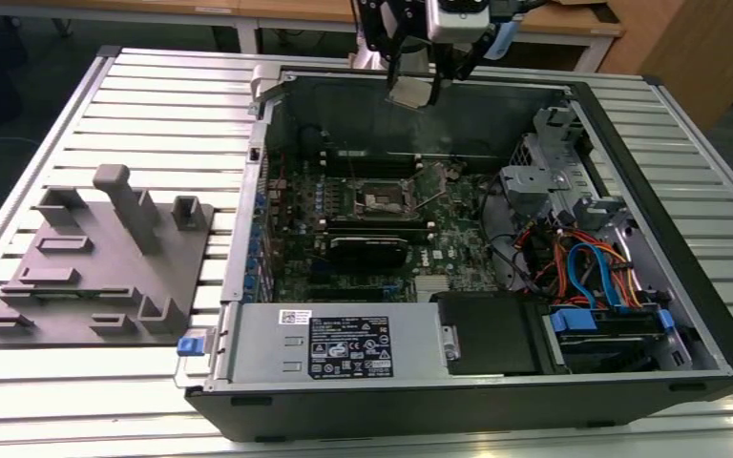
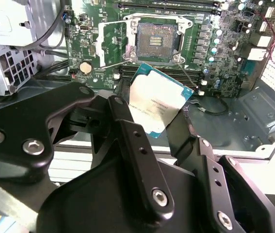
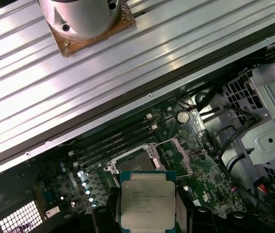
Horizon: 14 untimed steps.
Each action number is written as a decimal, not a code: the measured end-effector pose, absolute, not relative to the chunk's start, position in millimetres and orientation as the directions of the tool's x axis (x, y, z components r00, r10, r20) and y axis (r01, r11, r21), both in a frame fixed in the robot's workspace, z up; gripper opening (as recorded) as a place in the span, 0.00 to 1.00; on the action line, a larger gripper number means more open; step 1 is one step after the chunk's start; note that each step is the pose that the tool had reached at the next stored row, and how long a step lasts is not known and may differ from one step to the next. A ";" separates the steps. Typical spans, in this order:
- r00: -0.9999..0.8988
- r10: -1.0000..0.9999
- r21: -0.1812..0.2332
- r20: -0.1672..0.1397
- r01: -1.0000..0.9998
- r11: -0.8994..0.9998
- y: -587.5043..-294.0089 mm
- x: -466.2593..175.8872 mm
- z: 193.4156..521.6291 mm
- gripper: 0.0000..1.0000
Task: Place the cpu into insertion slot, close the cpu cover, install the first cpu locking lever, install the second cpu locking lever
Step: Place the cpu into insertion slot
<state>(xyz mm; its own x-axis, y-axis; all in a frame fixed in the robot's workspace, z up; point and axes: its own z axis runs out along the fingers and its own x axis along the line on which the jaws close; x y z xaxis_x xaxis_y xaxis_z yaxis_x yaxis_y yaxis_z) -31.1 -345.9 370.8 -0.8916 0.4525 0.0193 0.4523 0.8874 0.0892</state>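
Two black fingers [image 2: 127, 127] of the gripper [image 2: 147, 116] are clamping one cpu [image 2: 159, 99] by opposite edges, hiding its nearer corner in the second wrist view (the first wrist view is cutting the chip off at the picture's edge). Beyond it, one insertion slot [image 2: 155, 41] is lying bare on the green board [image 2: 224, 53], well apart from the chip, with its cpu cover [image 2: 112, 41] flipped open beside it. The exterior view is adding the whole computer case [image 1: 469, 399], with the gripper hanging above it.

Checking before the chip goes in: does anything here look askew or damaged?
Nothing stands out. The small flat silvery-grey square chip sits gripped in the tool, clear of the dark square silver-bordered socket, which lies open and looks undamaged.
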 end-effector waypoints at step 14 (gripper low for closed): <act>-0.866 0.500 0.089 0.019 0.500 0.862 -345.9 -31.1 370.7 0.54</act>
